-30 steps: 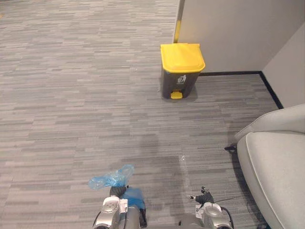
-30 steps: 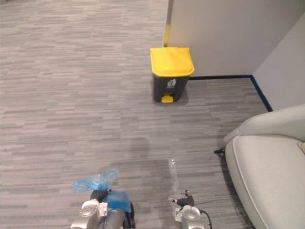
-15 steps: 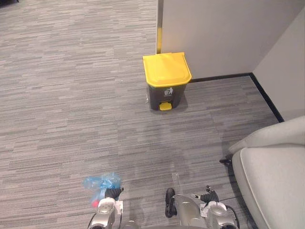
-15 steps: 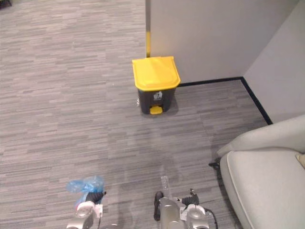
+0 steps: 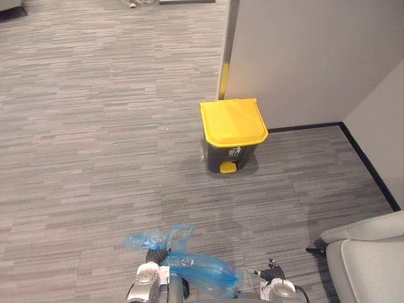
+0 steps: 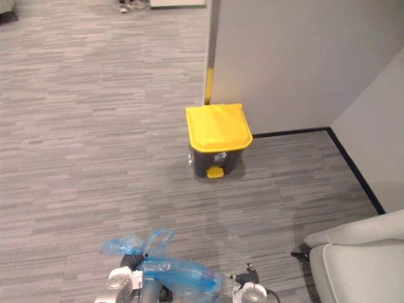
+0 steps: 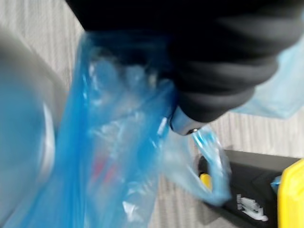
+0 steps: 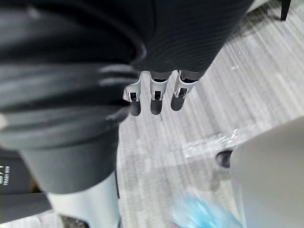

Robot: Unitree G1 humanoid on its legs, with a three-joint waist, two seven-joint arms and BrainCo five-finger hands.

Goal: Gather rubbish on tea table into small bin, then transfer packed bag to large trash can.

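While my left hand (image 5: 151, 264) sits at the near edge of the head views, its fingers are curled round the bunched neck of the translucent blue plastic rubbish bag (image 5: 201, 270); the bag's loose handles stick up past my hand, and its filled body bulges off toward my right side; close up, something red shows through the crumpled film, though I cannot tell what it is. Beside the bag, my right hand (image 8: 156, 97) hangs over the grey striped carpet (image 5: 95, 126), its fingers straight and loose, holding nothing. Ahead of me, well apart from the bag, the dark grey pedal bin with the yellow lid (image 5: 232, 134) stands at the foot of the pale partition wall (image 5: 303, 57); its lid is down and its yellow pedal (image 5: 227, 167) faces me; a light grey upholstered seat (image 5: 369, 259) fills the near right corner.
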